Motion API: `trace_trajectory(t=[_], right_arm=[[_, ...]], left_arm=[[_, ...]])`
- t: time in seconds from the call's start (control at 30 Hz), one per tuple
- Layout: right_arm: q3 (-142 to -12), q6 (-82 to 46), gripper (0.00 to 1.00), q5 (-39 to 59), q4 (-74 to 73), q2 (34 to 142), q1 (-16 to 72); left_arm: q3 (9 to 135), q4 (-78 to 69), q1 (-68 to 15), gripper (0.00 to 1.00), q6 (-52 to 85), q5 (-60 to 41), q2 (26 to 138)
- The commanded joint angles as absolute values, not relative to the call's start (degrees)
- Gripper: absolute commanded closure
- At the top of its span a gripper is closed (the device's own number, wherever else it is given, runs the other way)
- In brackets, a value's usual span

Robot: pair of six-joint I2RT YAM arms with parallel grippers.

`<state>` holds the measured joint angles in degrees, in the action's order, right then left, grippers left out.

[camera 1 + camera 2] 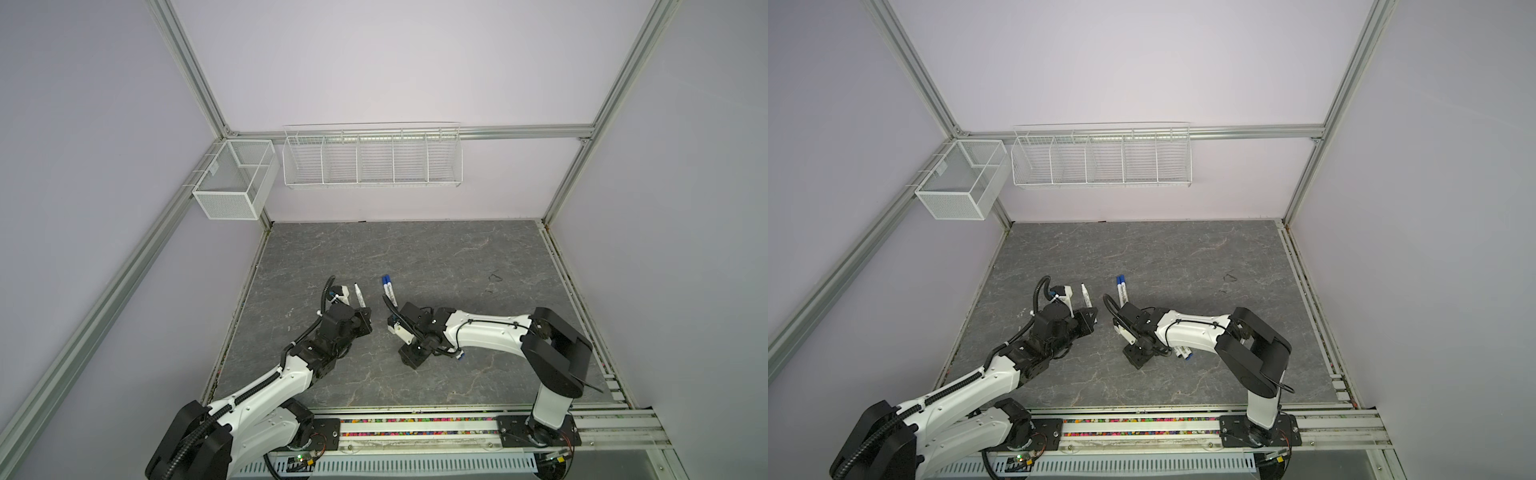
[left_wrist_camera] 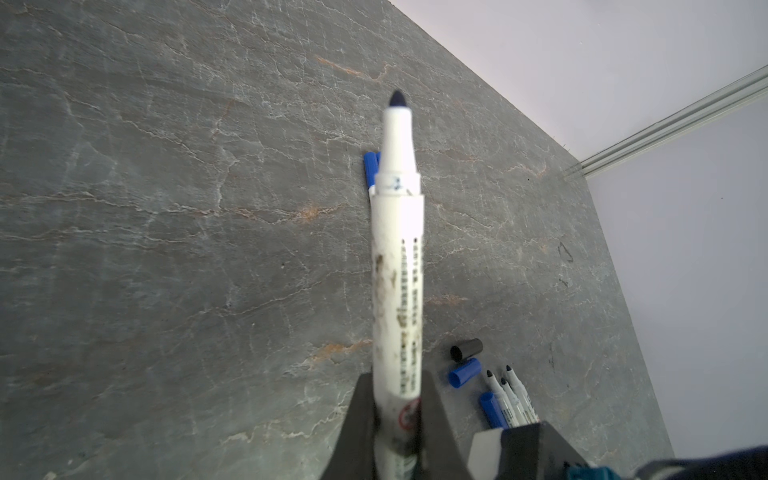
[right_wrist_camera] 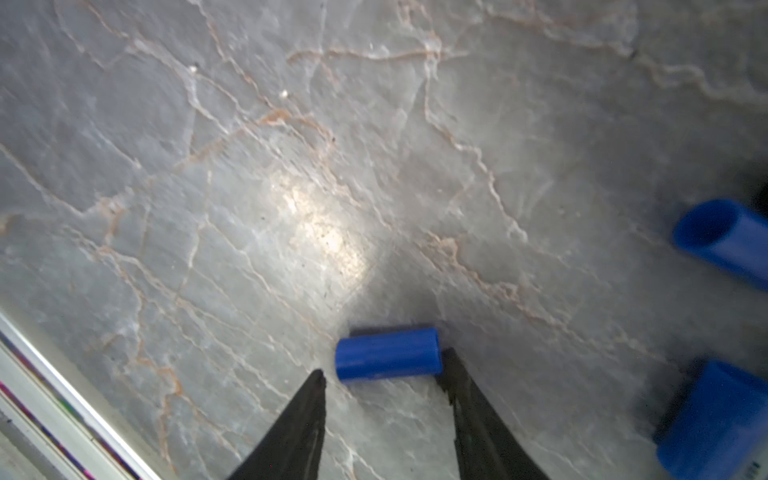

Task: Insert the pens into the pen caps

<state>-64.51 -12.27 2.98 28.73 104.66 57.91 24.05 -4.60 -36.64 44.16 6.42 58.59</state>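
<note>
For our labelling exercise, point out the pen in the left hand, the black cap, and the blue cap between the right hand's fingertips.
Pen (image 2: 397,266): left wrist view, middle of barrel.
Black cap (image 2: 470,347): left wrist view, its side.
Blue cap (image 3: 388,353): right wrist view, its side.

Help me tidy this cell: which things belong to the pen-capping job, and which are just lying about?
Job: held pen in left tool, blue cap, black cap, loose pens, capped pens.
Lying about: mesh basket, wire rack.

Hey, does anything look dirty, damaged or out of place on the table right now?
Yes. The uncapped pen in the left gripper has dark smudges on its barrel, and dark scribbles mark the table right of centre.
</note>
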Motion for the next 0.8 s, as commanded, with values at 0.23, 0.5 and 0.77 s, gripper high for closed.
trace_trajectory(t=[0.23, 0.5, 0.77], right_arm=[[-71.2, -13.6, 0.47, -0.1, 33.2, 111.7, 59.6], [-73.0, -15.0, 0.48, -6.7, 35.9, 112.9, 60.1], [-70.6, -15.9, 0.48, -12.2, 37.2, 110.6, 59.5]], left_arm=[[22.6, -4.8, -36.4, 1.00, 43.7, 7.7, 56.7], [22.6, -5.2, -36.4, 1.00, 43.8, 7.7, 56.9], [22.6, -6.1, -36.4, 1.00, 43.9, 7.0, 57.9]])
